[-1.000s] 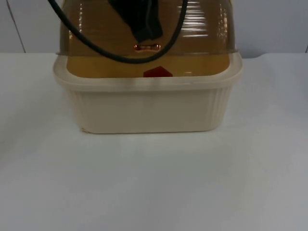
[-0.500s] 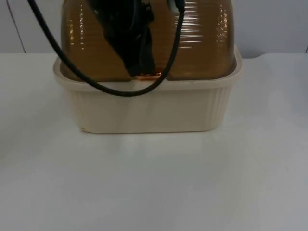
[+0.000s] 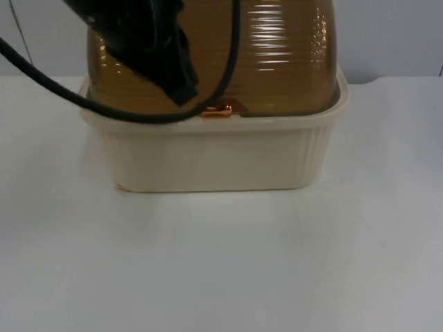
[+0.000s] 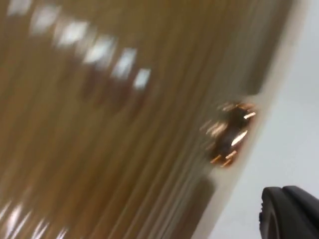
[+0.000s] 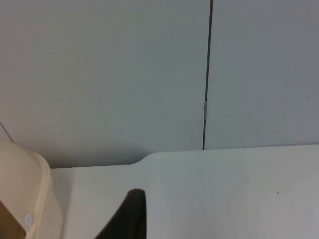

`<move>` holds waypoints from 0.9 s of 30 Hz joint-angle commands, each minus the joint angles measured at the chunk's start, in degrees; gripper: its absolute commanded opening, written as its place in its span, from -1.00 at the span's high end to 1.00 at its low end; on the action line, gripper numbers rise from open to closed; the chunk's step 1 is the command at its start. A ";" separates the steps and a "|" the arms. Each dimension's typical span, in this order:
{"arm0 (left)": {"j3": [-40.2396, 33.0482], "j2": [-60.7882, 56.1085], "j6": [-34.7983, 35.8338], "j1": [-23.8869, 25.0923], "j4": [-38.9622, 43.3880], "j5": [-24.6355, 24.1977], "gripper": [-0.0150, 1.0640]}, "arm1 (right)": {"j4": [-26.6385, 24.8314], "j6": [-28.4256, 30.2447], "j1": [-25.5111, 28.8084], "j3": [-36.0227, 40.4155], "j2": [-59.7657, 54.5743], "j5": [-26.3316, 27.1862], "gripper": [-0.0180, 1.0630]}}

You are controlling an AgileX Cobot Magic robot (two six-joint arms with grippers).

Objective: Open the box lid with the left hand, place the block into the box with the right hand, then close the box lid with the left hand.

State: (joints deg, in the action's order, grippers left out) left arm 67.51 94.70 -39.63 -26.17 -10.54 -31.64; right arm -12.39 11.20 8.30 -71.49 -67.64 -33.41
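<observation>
A cream plastic box (image 3: 211,155) with ribbed corners is seen standing on the white table top (image 3: 221,263), close to the grey partition wall (image 3: 387,34). Its translucent amber domed lid (image 3: 277,55) is seen lowered onto the box rim, so that the box is shut. A small copper-coloured handle (image 3: 220,108) is fixed at the middle of the lid's front edge, just above the rim.

The left gripper (image 3: 181,88) is seen in the top view over the left half of the lid, its black tip just beside the handle and to the handle's left. No contact with the handle can be made out. Whether its fingers are spread or closed cannot be told from the pictures. In the left wrist view the ribbed amber lid (image 4: 109,124) is shown close up and blurred by motion, with the shiny handle (image 4: 229,134) at its edge and one black fingertip (image 4: 291,211) apart from it, over the white table top (image 4: 299,124).

In the right wrist view a black fingertip (image 5: 130,214) is seen above the white table top (image 5: 224,189), beside a cream corner of the box (image 5: 30,189), with the partition wall (image 5: 124,74) beyond. The state of the right gripper cannot be told.

The block can be faintly made out through the amber lid as a dark reddish patch.
</observation>
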 commanded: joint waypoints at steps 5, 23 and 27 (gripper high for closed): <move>-7.80 -7.11 48.97 0.29 43.40 -2.32 0.98 | -0.37 -0.04 -0.24 -0.35 0.57 -0.19 -0.96; -7.80 -25.05 68.74 19.89 33.55 22.21 0.98 | -1.51 -0.04 -0.24 -0.35 0.57 0.06 -0.96; -7.80 -25.06 68.13 20.31 33.38 21.36 0.98 | -1.51 -0.04 -0.24 -0.35 0.57 -0.05 -0.96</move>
State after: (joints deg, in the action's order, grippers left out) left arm 59.82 69.86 28.80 -5.99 23.89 -10.40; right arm -13.51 11.11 8.30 -71.49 -67.64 -33.52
